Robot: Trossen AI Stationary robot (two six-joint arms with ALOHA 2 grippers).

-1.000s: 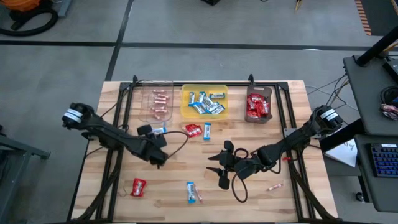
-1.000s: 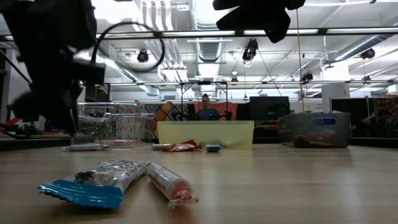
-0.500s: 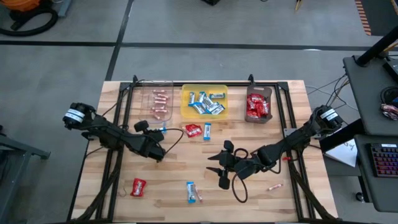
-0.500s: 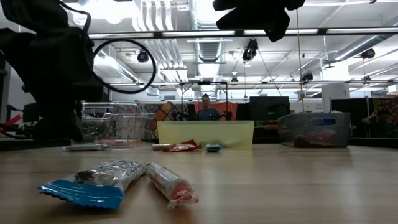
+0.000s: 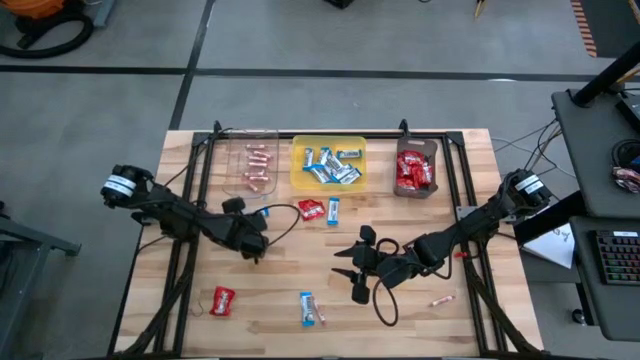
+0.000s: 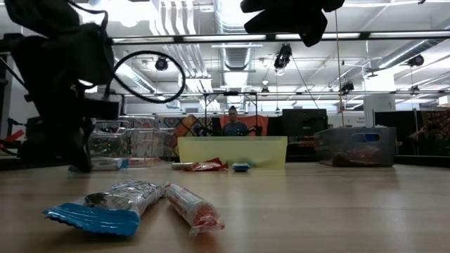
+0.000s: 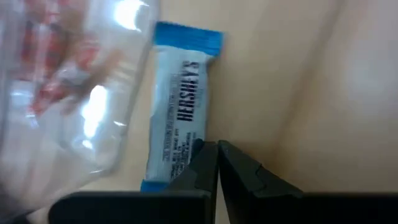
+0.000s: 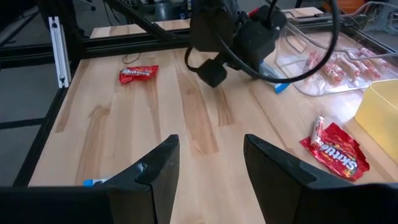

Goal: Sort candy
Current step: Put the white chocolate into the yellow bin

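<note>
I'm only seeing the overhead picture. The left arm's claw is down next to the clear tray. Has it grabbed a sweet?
Observer: Its wrist camera shows the left gripper shut, tips at the edge of a blue-and-white bar lying flat beside the clear tray. I cannot tell whether the wrapper is pinched.
Operator: What sweet is that?
Observer: The wrapper reads HERSHEY'S.
Operator: And the right claw, is it resting on the table?
Observer: No. The table-level camera shows the right gripper hanging well above the wood.
</note>
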